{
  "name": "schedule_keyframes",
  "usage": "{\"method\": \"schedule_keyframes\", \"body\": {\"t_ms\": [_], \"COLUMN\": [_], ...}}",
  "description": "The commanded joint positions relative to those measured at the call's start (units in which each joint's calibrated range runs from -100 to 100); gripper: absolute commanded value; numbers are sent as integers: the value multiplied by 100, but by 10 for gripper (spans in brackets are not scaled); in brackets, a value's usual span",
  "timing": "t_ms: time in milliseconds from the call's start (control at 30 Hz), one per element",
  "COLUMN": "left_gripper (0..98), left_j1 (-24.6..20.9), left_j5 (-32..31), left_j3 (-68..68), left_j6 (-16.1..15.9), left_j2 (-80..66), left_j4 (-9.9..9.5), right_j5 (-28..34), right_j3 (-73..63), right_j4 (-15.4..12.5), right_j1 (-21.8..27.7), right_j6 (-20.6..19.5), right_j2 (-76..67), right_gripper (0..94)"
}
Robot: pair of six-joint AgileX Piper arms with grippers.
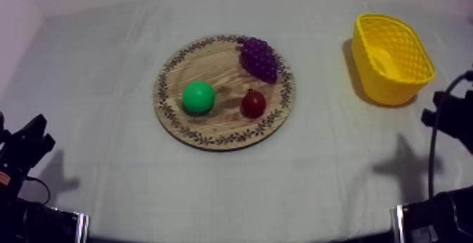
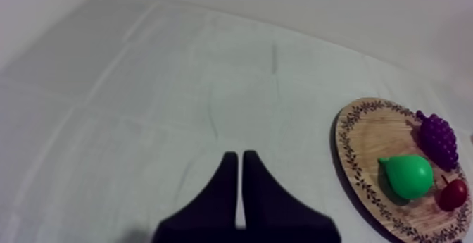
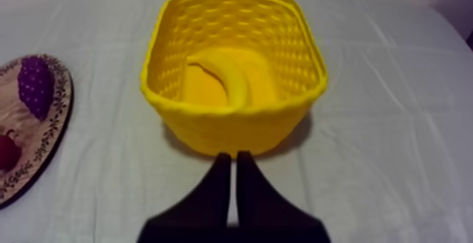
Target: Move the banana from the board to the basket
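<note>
Right wrist view: banana (image 3: pixel 229 77) inside yellow basket (image 3: pixel 232 127)

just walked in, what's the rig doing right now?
Nothing is being handled at this moment. The banana lies inside the yellow basket, so the task looks done. The wooden board holds a pear, grapes and a small red fruit. The left gripper is shut on nothing over the cloth beside the board. The right gripper is shut on nothing just short of the basket.
</note>
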Motion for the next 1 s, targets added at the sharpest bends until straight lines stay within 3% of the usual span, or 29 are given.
{"method": "schedule_keyframes", "body": {"t_ms": [0, 100, 200, 300, 967], "left_gripper": [0, 0, 0, 0, 0], "left_j1": [2, 2, 2, 2, 2], "left_j5": [-2, -2, -2, -2, -2], "left_j3": [1, 1, 1, 1, 1], "left_j6": [0, 1, 0, 0, 2], "left_j2": [0, 0, 0, 0, 0], "left_j4": [0, 0, 0, 0, 0], "right_j5": [6, 41, 338, 465, 582], "right_j3": [432, 570, 623, 641, 650], "right_j4": [-129, -423, -888, -1104, -1205], "right_j1": [-26, -68, -73, -49, -28], "right_j6": [170, 410, 812, 939, 1281], "right_j2": [-707, -1054, -1387, -1612, -1758], "right_gripper": [3, 3, 2, 3, 5]}}
